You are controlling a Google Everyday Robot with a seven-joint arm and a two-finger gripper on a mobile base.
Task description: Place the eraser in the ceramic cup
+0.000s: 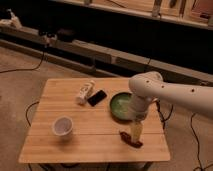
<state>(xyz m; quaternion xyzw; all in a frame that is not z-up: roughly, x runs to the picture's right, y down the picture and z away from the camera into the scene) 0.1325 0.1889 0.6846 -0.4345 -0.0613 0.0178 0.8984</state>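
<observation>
Gripper [136,131], jaws wide and holding nothing, poised over dark brown piece [131,140] near front edge of surface [65,102]; eraser [97,97] well apart.

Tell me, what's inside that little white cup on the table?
The cup looks empty: only its pale inside shows, though its near wall hides some of the bottom. The eraser lies by the white bottle; the gripper hangs over the brown piece.

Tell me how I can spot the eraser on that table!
Look at the wooden table. Near its back edge, left of the green bowl, lies the eraser, far from the gripper at the front right. It is flat, black and phone-like, unlike the white bottle right beside it.
</observation>
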